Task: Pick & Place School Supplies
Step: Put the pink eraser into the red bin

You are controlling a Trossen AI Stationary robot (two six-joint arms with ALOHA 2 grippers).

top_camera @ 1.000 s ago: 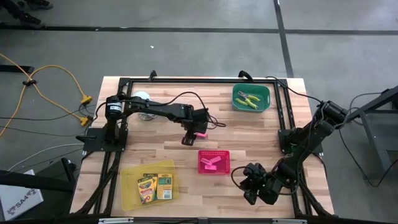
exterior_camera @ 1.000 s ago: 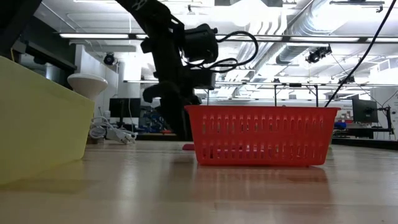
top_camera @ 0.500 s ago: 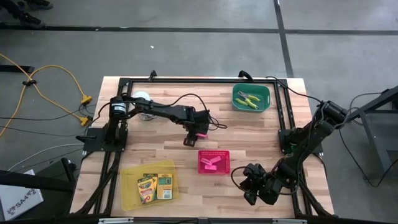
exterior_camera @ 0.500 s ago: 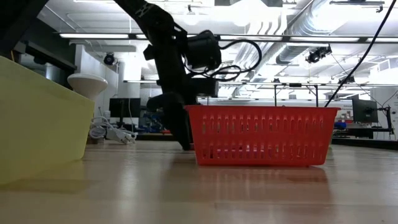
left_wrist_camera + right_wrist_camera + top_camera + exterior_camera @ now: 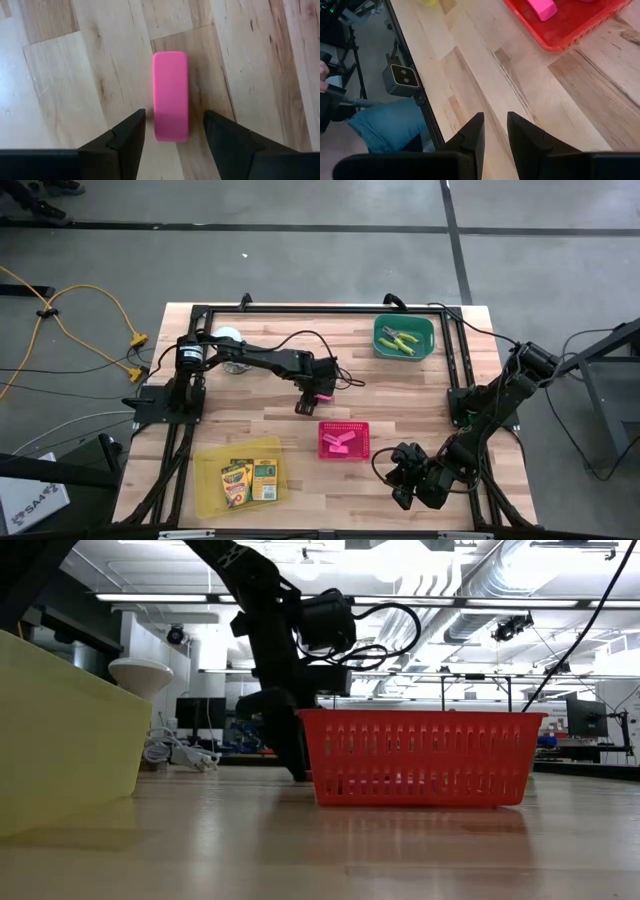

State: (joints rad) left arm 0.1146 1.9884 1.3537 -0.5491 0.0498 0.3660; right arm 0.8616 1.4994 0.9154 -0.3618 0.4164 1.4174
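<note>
A pink eraser block [image 5: 170,95] lies flat on the bare wood near the table's middle [image 5: 324,396]. My left gripper [image 5: 174,117] is open and down at the table [image 5: 297,772]. One finger stands on each side of the block, with a thin strip of wood showing on both sides. More pink erasers [image 5: 342,442] lie in the pink tray [image 5: 323,442]. Crayon boxes [image 5: 250,478] lie in the yellow tray [image 5: 210,480], and green-handled scissors [image 5: 402,340] lie in the green tray [image 5: 380,340]. My right gripper [image 5: 495,120] is shut and waits near the table's near right corner [image 5: 398,477].
The pink tray [image 5: 420,755] sits just on the near side of the left gripper. A white round object with a cable [image 5: 229,338] is at the far left. A black frame [image 5: 455,360] rims the table. A small camera [image 5: 404,76] and a person's leg [image 5: 385,130] are at the near edge.
My left gripper has come down onto the table, shifting slightly toward the right edge, and now stands with its fingers around the eraser. It has kept still for the last half second. The eraser has not moved.
</note>
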